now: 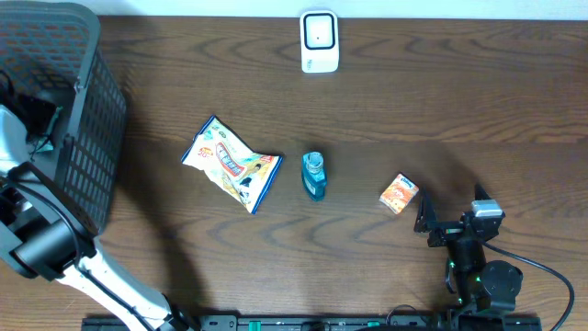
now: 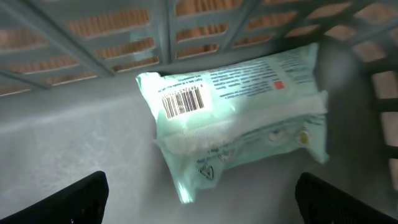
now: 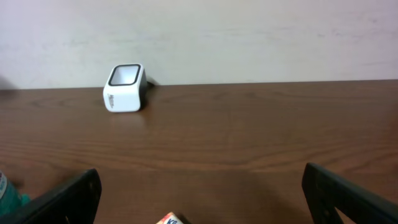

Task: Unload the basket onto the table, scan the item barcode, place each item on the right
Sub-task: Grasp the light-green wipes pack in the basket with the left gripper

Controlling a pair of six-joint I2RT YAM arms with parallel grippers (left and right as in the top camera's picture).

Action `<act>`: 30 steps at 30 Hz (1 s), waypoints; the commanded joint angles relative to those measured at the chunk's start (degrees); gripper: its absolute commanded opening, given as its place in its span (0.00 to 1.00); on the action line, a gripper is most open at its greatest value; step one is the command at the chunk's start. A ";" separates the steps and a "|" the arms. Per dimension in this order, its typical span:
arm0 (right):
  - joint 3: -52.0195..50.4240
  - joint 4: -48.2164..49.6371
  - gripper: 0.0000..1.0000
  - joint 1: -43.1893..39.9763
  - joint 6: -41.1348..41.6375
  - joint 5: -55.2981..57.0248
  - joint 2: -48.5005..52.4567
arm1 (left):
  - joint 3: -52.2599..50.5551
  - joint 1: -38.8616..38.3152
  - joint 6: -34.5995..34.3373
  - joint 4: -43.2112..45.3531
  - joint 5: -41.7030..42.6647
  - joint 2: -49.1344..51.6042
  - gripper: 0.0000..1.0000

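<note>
A pale green wipes pack (image 2: 236, 118) lies on the floor of the dark mesh basket (image 1: 87, 138), its barcode (image 2: 183, 101) facing up. My left gripper (image 2: 202, 205) hangs open just above and short of the pack, with nothing between its fingers. The white barcode scanner (image 1: 320, 41) stands at the far middle of the table. A small orange box (image 1: 400, 193) lies at the right. My right gripper (image 1: 448, 213) hangs open just to the right of that box, holding nothing. In the right wrist view the scanner (image 3: 124, 87) is far ahead on the left.
A colourful snack bag (image 1: 231, 164) and a blue bottle (image 1: 314, 176) lie mid-table. The basket's grey lattice wall (image 2: 168, 31) rises close behind the pack. My left arm (image 1: 14, 138) reaches into the basket from the near edge.
</note>
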 commanded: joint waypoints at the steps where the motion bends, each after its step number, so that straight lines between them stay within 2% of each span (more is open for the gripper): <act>1: -0.09 -0.24 0.99 0.39 0.55 0.44 -0.20 | 0.48 0.13 1.11 0.72 -0.15 3.04 0.96; 10: -0.09 -0.26 0.99 0.39 0.55 0.44 -0.20 | 0.48 0.13 1.09 3.85 -0.11 7.63 0.95; 11: -0.09 -0.26 0.99 0.39 0.55 0.44 -0.20 | 0.48 0.13 1.11 4.31 -0.09 7.82 0.90; 13: -0.09 -0.24 0.99 0.39 0.55 0.44 -0.20 | 0.48 0.13 1.14 4.98 -0.13 7.96 0.68; 16: -0.09 -0.26 0.99 0.39 0.55 0.44 -0.20 | 0.48 0.13 2.10 6.12 -0.13 7.96 0.44; 18: -0.09 -0.24 0.99 0.39 0.55 0.44 -0.20 | 0.48 0.13 2.21 6.49 -0.11 7.96 0.24; 19: -0.09 -0.26 0.99 0.39 0.55 0.44 -0.20 | 0.48 0.13 2.43 6.47 -0.11 7.96 0.11; 20: -0.09 -0.26 0.99 0.39 0.55 0.44 -0.20 | 0.48 0.13 3.02 6.38 -0.11 7.96 0.07; 24: -0.09 -0.26 0.99 0.39 0.55 0.44 -0.20 | 0.50 0.13 6.23 5.18 -0.11 7.54 0.07; 30: -0.09 -0.26 0.99 0.39 0.55 0.44 -0.20 | 0.50 0.11 6.45 1.79 -0.07 2.23 0.07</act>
